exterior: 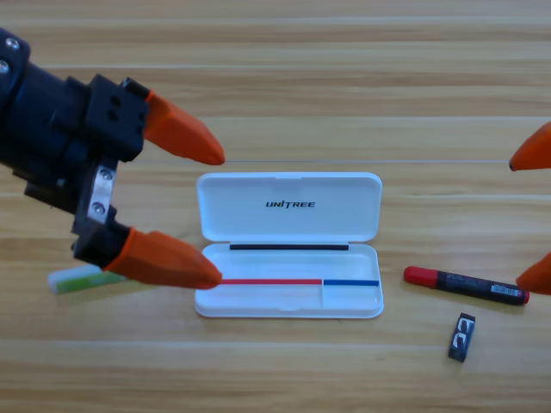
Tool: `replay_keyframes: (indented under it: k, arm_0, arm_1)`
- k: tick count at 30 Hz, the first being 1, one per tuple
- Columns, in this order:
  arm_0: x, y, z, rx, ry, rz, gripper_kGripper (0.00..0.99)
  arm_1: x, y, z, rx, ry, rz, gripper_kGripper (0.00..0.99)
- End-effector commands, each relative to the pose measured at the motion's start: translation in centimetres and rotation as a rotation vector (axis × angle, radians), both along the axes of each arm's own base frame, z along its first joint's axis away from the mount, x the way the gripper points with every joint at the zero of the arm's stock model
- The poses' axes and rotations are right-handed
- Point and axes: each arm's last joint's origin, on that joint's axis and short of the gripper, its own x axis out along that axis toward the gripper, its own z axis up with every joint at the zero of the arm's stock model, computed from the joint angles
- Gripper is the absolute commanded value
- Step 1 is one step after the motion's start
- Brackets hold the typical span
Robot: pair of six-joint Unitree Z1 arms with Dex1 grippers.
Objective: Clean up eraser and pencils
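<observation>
The small black eraser with white markings lies on the table at the lower right. Above it lies a black marker with a red cap, just right of the open white case. A light-green pencil with a white end lies at the left, mostly hidden under the lower jaw of my left gripper. That gripper is open, large in view, its tips at the case's left edge, holding nothing. My right gripper shows only two orange jaw tips at the right edge, spread apart above the marker's end.
The case's lid stands open toward the back, printed UNITREE. Its tray holds no loose objects. Bare wooden table surrounds everything.
</observation>
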Motion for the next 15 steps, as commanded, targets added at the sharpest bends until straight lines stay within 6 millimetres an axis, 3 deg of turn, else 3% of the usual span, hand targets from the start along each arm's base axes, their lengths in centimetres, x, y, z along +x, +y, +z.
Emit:
replay_keyframes:
  k: [1,10,15]
  arm_0:
    - [-0.4,-0.4,-0.7,0.007,0.029,-0.019,0.990]
    - [-0.4,-0.4,-0.6,0.003,0.035,-0.012,0.990]
    - [0.0,-0.2,-0.6,0.011,0.019,0.051,0.990]
  arm_1:
    - [0.0,0.7,-1.7,-0.036,0.041,0.020,0.989]
    - [0.0,0.6,-1.8,-0.036,0.079,-0.014,0.988]
    - [1.7,0.5,-2.0,-0.099,0.141,-0.145,0.983]
